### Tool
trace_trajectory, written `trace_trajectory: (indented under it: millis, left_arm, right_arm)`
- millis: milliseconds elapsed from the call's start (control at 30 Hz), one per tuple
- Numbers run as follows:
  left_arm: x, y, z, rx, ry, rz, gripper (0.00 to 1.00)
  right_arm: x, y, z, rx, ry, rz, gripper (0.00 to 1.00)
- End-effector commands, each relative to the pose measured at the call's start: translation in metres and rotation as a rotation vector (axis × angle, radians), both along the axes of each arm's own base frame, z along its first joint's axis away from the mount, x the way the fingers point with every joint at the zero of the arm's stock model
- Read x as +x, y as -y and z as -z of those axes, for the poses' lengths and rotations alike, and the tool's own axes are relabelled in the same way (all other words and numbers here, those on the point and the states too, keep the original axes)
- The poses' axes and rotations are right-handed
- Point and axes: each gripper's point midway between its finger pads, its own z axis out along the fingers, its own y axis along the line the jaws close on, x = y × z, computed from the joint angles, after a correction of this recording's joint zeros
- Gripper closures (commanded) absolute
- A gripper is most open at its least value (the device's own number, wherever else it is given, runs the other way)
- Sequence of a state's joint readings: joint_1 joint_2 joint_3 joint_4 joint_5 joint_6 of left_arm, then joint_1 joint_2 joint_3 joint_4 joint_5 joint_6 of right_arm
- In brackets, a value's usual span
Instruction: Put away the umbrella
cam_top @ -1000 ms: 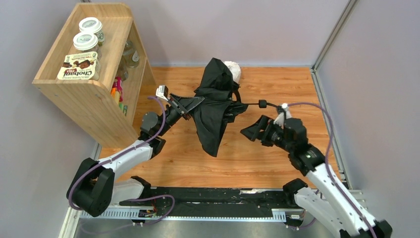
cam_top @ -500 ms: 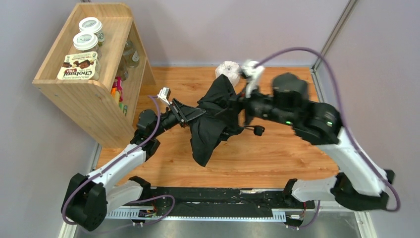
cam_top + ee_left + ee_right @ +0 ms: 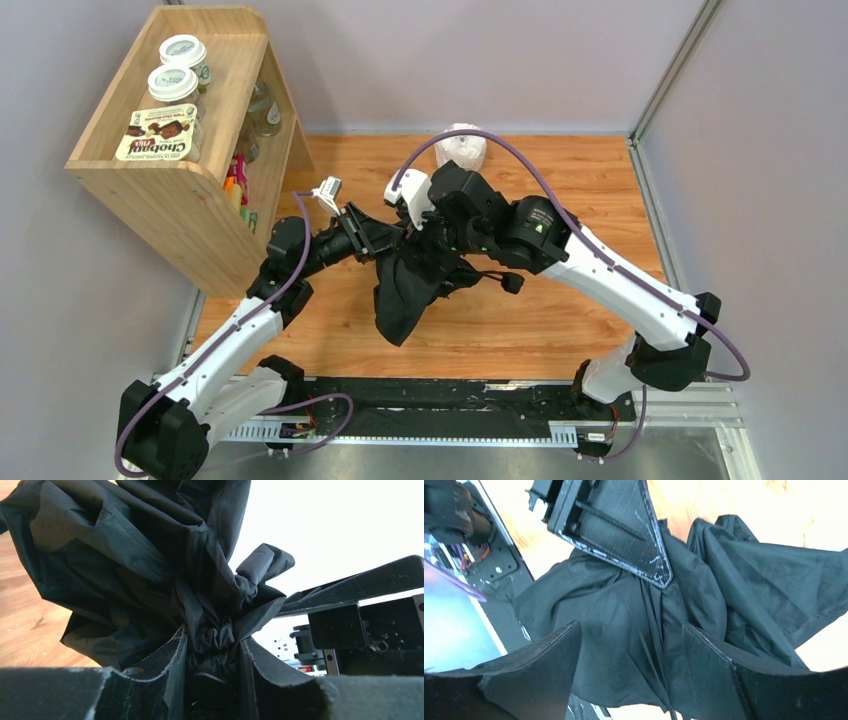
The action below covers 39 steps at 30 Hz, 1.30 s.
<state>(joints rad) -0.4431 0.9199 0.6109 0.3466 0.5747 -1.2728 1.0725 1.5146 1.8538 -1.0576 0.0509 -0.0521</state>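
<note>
"Left wrist view is closest, Ben. The left gripper (image 3: 212, 645) fingers pinch a bunch of umbrella (image 3: 125, 555) cloth."
"And the right gripper (image 3: 629, 630), Mia?"
"Its fingers are spread wide near the cloth, not squeezing. The umbrella hangs between both arms, above the wooden table (image 3: 560, 320)."
"How will it feel?"
"It looks light, floppy, slippery. Better hold the hard handle knob (image 3: 512, 283). Open room on the right; the wooden shelf (image 3: 185, 212) stands far left."

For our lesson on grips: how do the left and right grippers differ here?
The left gripper is clamped on bunched fabric of the umbrella; the right gripper stands open, gripping nothing. The left gripper reaches in from the left, the right gripper from the right. Both are black, at the umbrella.
</note>
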Motion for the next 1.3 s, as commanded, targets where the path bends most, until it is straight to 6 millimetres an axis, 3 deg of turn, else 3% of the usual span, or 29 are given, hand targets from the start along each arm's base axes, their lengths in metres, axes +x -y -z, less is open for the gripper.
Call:
trace_trajectory:
  millis: [0, 100, 300, 633, 967, 1267]
  left_arm:
    - [-0.009, -0.001, -0.036, -0.028, 0.102, 0.029, 1.0]
    - [-0.011, -0.001, -0.043, -0.035, 0.112, 0.038, 1.0]
    - [-0.013, 0.001, -0.055, -0.063, 0.114, 0.062, 1.0]
    - [-0.021, 0.004, -0.076, -0.124, 0.105, 0.113, 1.0]
    - [-0.027, 0.004, -0.087, -0.166, 0.058, 0.14, 1.0]
    - [-0.034, 0.007, -0.087, -0.141, 0.057, 0.194, 1.0]
  right_arm:
    - [-0.005, 0.013, 0.008, -0.034, 0.026, -0.063, 0.18]
    - [-0.016, 0.01, 0.017, -0.02, -0.019, -0.118, 0.13]
    - [-0.012, 0.001, 0.031, -0.015, -0.008, -0.135, 0.0]
    - [0.016, -0.007, 0.054, -0.044, 0.084, -0.055, 0.0]
    - [0.049, 0.006, 0.08, -0.236, 0.307, 0.074, 0.0]
    - [0.059, -0.004, 0.096, -0.261, 0.328, 0.021, 0.0]
